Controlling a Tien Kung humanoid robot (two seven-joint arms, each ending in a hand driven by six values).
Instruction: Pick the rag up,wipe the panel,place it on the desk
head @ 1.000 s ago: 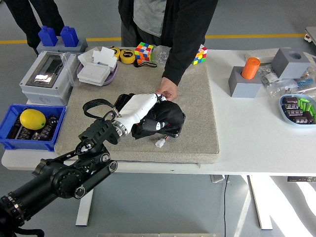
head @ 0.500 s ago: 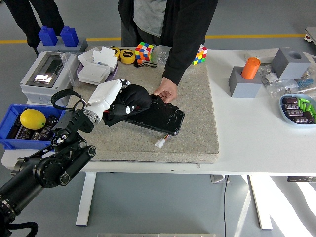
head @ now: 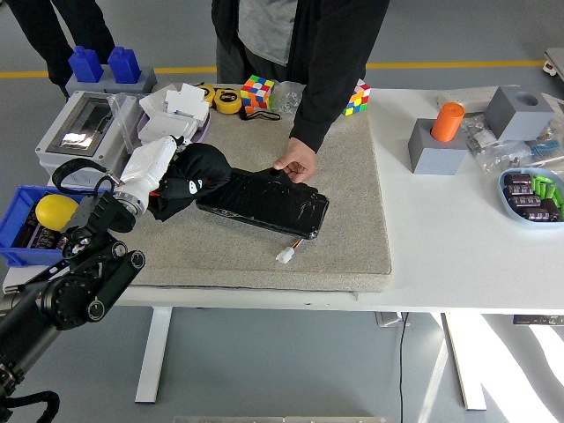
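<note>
The left hand [head: 157, 167] is closed around the black rag [head: 196, 175], fingers buried in the bunched cloth. The rag sits at the left end of the black panel [head: 263, 203], touching it, and the panel lies slantwise on the grey mat [head: 344, 220] that covers the desk [head: 458, 229]. A person's hand [head: 296, 163] presses on the panel's far edge. The right hand is out of view.
</note>
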